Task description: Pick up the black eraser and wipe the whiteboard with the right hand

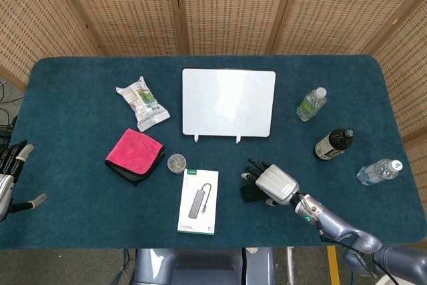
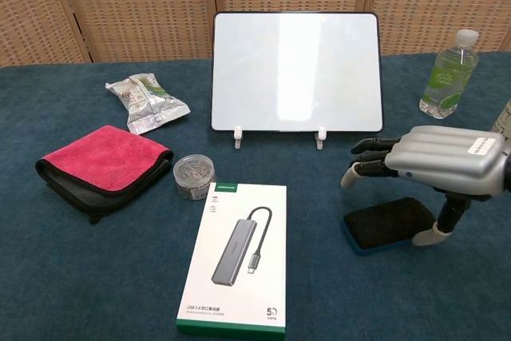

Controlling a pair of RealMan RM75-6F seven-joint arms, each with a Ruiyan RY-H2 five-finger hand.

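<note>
The black eraser (image 2: 383,224) with a blue base lies flat on the table, right of the boxed hub; only its left end (image 1: 249,193) shows in the head view. My right hand (image 2: 435,164) (image 1: 273,183) hovers palm-down just above it, fingers spread and slightly bent, thumb tip down beside its right end. Nothing is held. The whiteboard (image 1: 228,102) (image 2: 296,71) stands upright on two white feet at the table's back middle, its face blank. My left hand (image 1: 9,179) hovers open at the far left edge, seen only in the head view.
A white hub box (image 2: 237,257) lies left of the eraser. A small round tin (image 2: 195,175), a pink cloth (image 2: 102,162) and a snack packet (image 2: 145,101) sit further left. A green-label bottle (image 1: 311,103), a dark bottle (image 1: 332,143) and a clear bottle (image 1: 379,171) stand right.
</note>
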